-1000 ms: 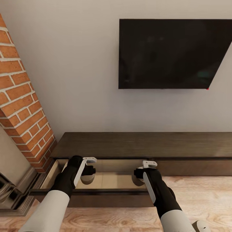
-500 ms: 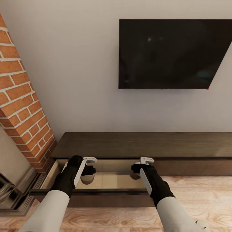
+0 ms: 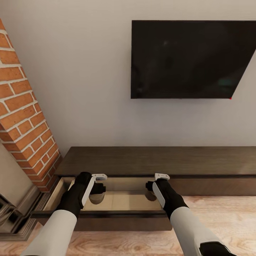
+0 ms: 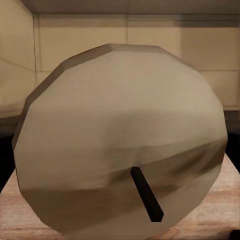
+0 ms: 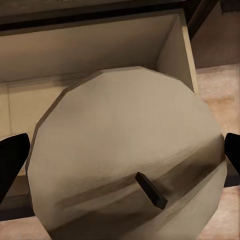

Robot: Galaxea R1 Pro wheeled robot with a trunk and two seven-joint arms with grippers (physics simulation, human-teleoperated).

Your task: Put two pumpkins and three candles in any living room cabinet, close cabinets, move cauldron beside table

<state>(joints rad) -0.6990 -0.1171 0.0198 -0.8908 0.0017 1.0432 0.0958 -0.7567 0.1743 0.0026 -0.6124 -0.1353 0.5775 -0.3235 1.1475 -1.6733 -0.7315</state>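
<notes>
Right arm is seen shifted inward toward the drawer middle versus a second ago, forearm now more slanted; left arm is unchanged. Both candles are thus held over the open drawer, so release into it is judged the step in hand.

Right gripper (image 3: 153,186): dark fingers (image 5: 11,161) are seen at either side of the right candle (image 5: 127,155), apparently pinching it, though contact is partly cropped. Left gripper (image 3: 96,187) is closed around the left candle (image 4: 120,137); its fingers are not made out in the wrist view, so grip is judged from the head view only.

Candles: stubby grey-beige cylinders, pale flat faceted tops, short black wick. The drawer (image 3: 117,201) is pulled out, pale wood inside, from the dark-brown cabinet (image 3: 160,160). Beyond: the brick fireplace (image 3: 25,124) at left, the dark TV (image 3: 188,58) on the wall
</notes>
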